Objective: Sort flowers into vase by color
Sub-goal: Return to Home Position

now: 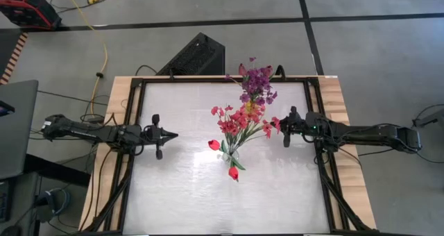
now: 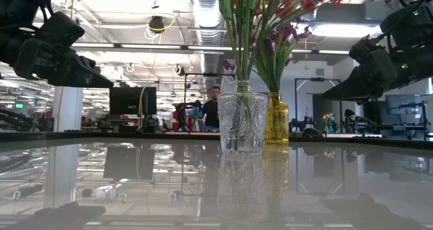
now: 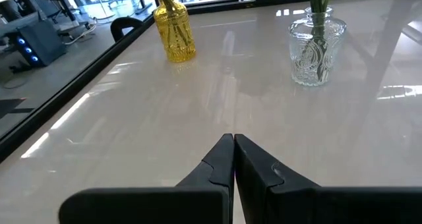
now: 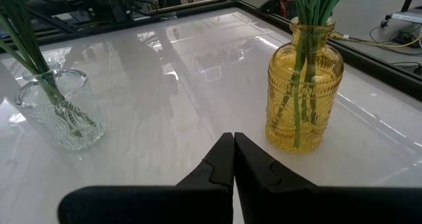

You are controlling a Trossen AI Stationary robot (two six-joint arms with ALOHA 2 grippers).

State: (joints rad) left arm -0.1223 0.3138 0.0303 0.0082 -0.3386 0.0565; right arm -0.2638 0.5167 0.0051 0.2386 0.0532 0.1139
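Counted two vases: a clear vase (image 2: 242,125) and a yellow vase (image 2: 276,122). Found two bunches, red flowers (image 1: 239,121) and purple flowers (image 1: 257,80). Tallied two grippers, left gripper (image 3: 233,140) and right gripper (image 4: 233,138).

High view looked straight down on the table (image 1: 180,166); low view sat level at tabletop; both wrist views faced inward, sharing the clear vase (image 3: 316,46).

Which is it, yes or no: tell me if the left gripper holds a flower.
No, the left gripper is shut on nothing, above the table.
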